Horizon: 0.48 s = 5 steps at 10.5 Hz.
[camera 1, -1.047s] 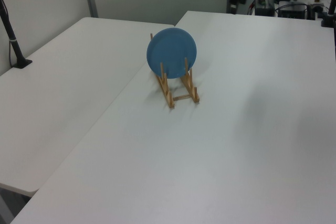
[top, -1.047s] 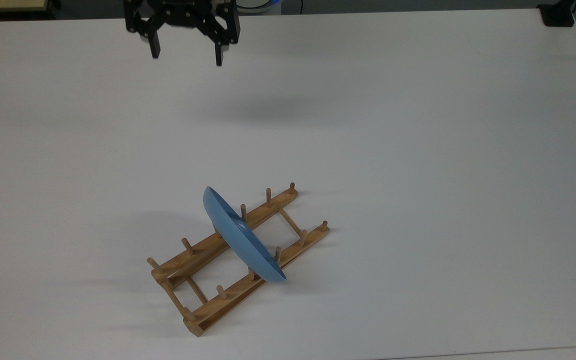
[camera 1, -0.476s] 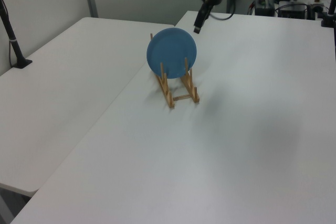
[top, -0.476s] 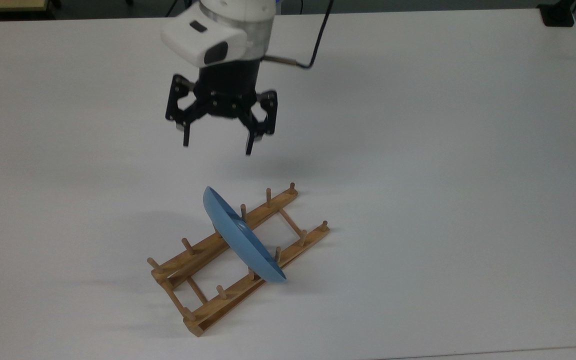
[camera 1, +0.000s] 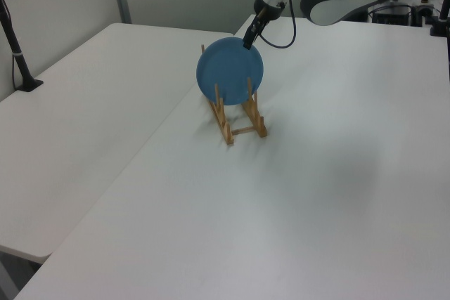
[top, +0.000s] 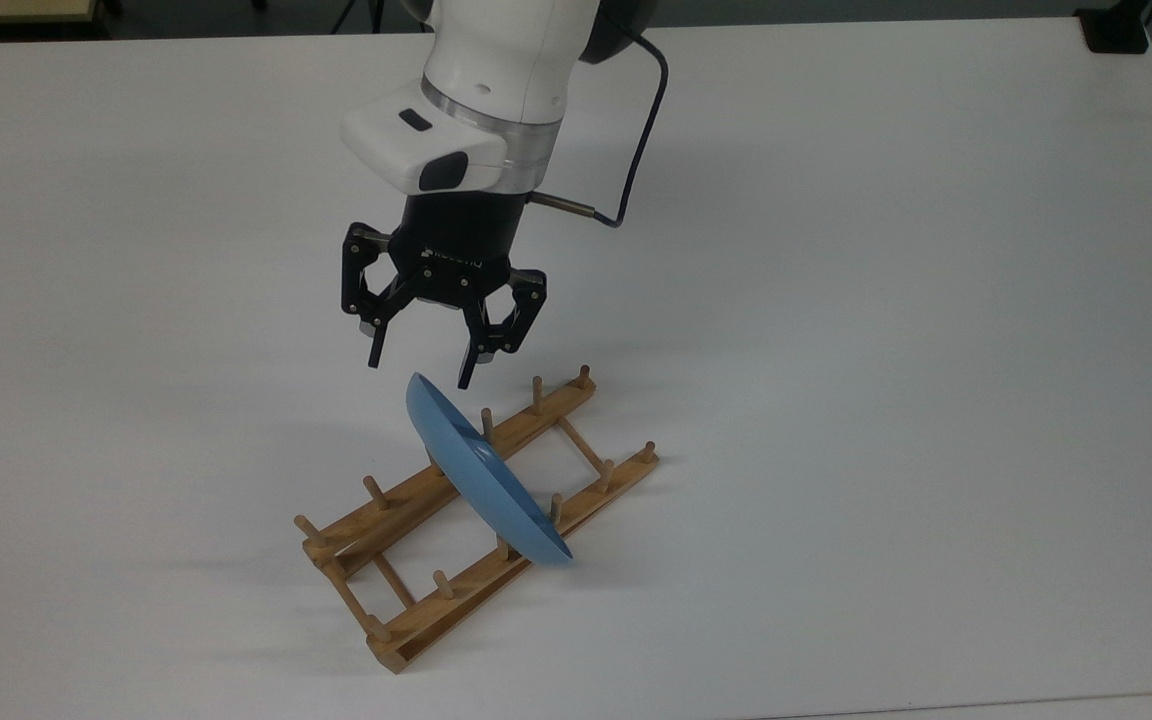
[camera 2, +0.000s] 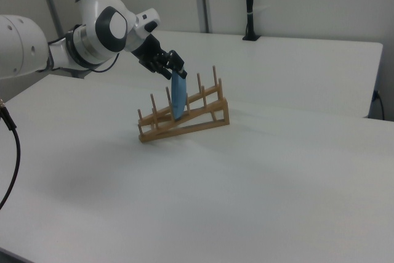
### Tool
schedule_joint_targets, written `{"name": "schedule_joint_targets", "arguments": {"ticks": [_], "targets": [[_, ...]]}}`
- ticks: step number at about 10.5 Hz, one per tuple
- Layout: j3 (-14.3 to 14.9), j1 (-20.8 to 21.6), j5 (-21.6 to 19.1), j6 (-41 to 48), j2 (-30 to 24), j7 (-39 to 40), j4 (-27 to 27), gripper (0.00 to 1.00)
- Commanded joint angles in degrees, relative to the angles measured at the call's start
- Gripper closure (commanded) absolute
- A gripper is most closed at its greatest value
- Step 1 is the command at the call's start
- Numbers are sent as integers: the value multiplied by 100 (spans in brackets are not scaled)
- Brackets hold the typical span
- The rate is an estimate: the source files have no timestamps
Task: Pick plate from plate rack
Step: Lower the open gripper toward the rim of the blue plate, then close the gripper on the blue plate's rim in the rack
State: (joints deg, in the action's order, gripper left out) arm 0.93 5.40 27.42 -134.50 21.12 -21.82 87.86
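A light-blue plate (top: 481, 470) stands on edge between the pegs of the wooden plate rack (top: 416, 610), leaning slightly. In the left view the plate (camera 1: 229, 72) faces the camera above the plate rack (camera 1: 242, 126); in the right view the plate (camera 2: 178, 97) is edge-on in the plate rack (camera 2: 191, 121). My gripper (top: 419, 372) hangs open just above the plate's upper rim, one finger on either side of the rim, touching nothing. In the left view the gripper (camera 1: 248, 41) sits at the plate's top right edge; in the right view the gripper (camera 2: 175, 71) is right over the plate's top.
The rack rests on a wide white table (top: 886, 300). A second white table (camera 1: 84, 103) adjoins it at the left view's left. A black post (camera 2: 249, 4) stands at the far table edge in the right view, and a cable (top: 636, 150) trails from my wrist.
My arm has come down and toward the rack, from well above the table to just over the plate's upper rim. The fingers have begun to close. Plate and rack have not moved.
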Motion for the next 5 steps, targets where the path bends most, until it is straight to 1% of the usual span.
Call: {"name": "schedule_joint_targets", "arguments": {"ticks": [1,3,5], "targets": [[39,31,237,-94,121,-191,-85,47],[48,31,246,-94,121,-191,-76,58],[56,31,246,-94,121,-191,-76,63]]}}
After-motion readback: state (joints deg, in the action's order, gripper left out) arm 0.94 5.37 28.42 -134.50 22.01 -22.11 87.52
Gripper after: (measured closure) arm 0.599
